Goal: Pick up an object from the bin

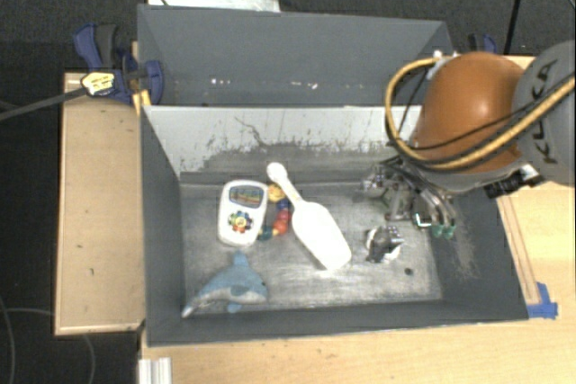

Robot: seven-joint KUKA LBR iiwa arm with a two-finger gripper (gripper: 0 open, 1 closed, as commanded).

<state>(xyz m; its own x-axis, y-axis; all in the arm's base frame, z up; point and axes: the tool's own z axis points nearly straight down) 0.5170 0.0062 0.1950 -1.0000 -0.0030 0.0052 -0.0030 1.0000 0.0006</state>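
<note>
The grey metal bin (pixel 165 220) is the largest thing, with sloped walls and a scratched flat floor. The arm (pixel 468 108) comes next. It reaches in from 3 o'clock, and its round orange cover with looped cables hangs above the right wall of the bin.

On the floor, close to the middle, lies a white plastic scoop (pixel 319 234). Its round handle end points toward 11 o'clock and its broad blade points toward 5 o'clock. At about 7 o'clock from the middle, near the front wall, lies a blue dolphin toy (pixel 232 286) on its side, with the tail toward 8 o'clock. At 9 o'clock lies a white toy phone (pixel 241 211) with a small screen and coloured buttons, face up.

The pincer (pixel 385 245) is low over the floor at 3 o'clock from the middle. The nearest thing to it is a small dark and silvery object, just beside it at 8 o'clock, apart from it. I cannot tell if the pincer is wide or narrow.

The smallest are some little red, orange and blue pieces (pixel 282 218). They lie between the toy phone and the scoop handle, touching both as far as I can see.
</note>
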